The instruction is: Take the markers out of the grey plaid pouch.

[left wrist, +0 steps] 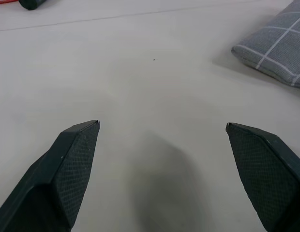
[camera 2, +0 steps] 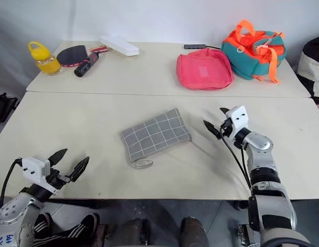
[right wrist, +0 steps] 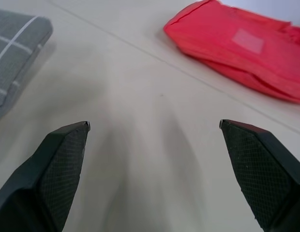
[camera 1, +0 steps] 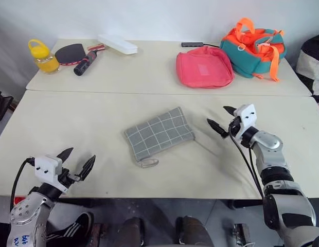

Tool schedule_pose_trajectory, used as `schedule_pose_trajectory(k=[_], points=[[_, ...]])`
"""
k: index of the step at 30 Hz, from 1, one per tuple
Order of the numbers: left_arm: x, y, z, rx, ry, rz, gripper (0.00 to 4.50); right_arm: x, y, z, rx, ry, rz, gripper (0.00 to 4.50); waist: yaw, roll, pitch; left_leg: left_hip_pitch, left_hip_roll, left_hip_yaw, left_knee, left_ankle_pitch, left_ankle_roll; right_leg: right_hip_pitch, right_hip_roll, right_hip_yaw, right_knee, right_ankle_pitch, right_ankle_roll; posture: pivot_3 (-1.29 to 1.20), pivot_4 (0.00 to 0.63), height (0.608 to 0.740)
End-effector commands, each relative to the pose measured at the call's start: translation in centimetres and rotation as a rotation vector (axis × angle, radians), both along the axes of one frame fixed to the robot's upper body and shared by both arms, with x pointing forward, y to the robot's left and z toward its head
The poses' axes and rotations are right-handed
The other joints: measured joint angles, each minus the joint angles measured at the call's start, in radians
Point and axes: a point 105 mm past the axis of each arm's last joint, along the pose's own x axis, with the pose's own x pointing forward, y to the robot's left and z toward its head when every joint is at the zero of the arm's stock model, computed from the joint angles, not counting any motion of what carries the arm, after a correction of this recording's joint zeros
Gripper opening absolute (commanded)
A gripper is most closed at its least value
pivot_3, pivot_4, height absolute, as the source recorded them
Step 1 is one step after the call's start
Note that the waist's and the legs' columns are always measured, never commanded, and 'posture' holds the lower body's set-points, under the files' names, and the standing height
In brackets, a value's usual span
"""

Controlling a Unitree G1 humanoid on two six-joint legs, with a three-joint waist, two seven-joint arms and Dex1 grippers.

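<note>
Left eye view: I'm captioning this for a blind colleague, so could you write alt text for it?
A grey plaid pouch lies closed on a pale table between the robot's open left gripper and open right gripper. Behind it lie a pink pouch, an orange-and-teal bag, a paddle and a yellow bottle.

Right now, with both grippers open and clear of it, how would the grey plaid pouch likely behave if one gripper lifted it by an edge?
The grey plaid pouch looks like soft fabric lying flat on the table, so it would probably sag and fold rather than stay stiff. It bulges little, so it is likely light. Its zipper loop would probably dangle.
</note>
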Motion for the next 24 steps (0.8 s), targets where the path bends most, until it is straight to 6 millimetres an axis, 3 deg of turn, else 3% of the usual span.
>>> schedule_pose_trajectory(k=[1, 7, 8, 10, 17, 21, 24], points=[[-0.3, -0.3, 1.7, 0.024, -0.072, -0.006, 4.45, 0.1, 0.1, 1.1, -0.008, -0.043, 0.012, 4.5, -0.002, 0.0, 0.0, 0.0, 0.0, 0.0, 0.0, 0.0, 0.0, 0.0, 0.0, 0.0, 0.0, 0.0, 0.0, 0.0, 0.15, 0.74], [0.2, -1.8, 1.5, 0.058, -0.057, -0.077, 4.45, -0.1, 0.5, 1.8, -0.004, -0.065, 0.039, 4.5, -0.003, 0.0, 0.0, 0.0, 0.0, 0.0, 0.0, 0.0, 0.0, 0.0, 0.001, -0.001, 0.0, 0.0, 0.0, 0.0, 0.15, 0.74], [0.4, -2.0, 1.8, 0.058, -0.078, -0.089, 4.49, -0.2, 0.9, 2.2, 0.012, -0.073, 0.055, 4.32, -0.003, 0.0, 0.0, 0.0, 0.0, 0.0, 0.0, 0.0, 0.0, 0.0, 0.001, -0.001, 0.0, 0.0, 0.0, 0.0, 0.15, 0.74], [0.9, -2.2, 2.2, 0.06, -0.102, -0.096, 4.5, -0.3, 1.9, 2.7, 0.041, -0.087, 0.082, 3.92, -0.003, 0.0, 0.0, 0.0, 0.001, 0.0, 0.0, 0.0, 0.0, 0.0, 0.001, -0.001, 0.0, 0.0, 0.0, 0.0, 0.15, 0.74], [1.9, -3.7, 2.7, 0.185, -0.154, -0.192, 4.5, -1.0, 8.9, 5.7, 0.123, -0.179, 0.211, 1.5, -0.006, 0.0, 0.0, 0.0, 0.001, 0.001, -0.001, 0.0, -0.001, -0.001, 0.001, -0.002, 0.002, 0.0, 0.0, 0.0, 0.15, 0.74], [2.4, -4.8, 2.6, 0.265, -0.182, -0.253, 4.5, -1.5, 12.7, 5.2, 0.122, -0.168, 0.274, 0.05, -0.002, 0.0, 0.0, 0.0, 0.001, 0.0, -0.002, 0.0, -0.001, -0.001, 0.001, -0.002, 0.002, 0.0, 0.0, 0.0, 0.15, 0.74], [2.3, -5.4, 2.1, 0.327, -0.183, -0.296, 4.5, -1.3, 14.5, 3.6, 0.046, -0.128, 0.28, 0.02, -0.003, 0.0, 0.0, 0.0, 0.0, 0.0, -0.002, 0.0, -0.001, -0.001, 0.001, -0.003, 0.002, 0.0, 0.0, 0.0, 0.15, 0.74]])
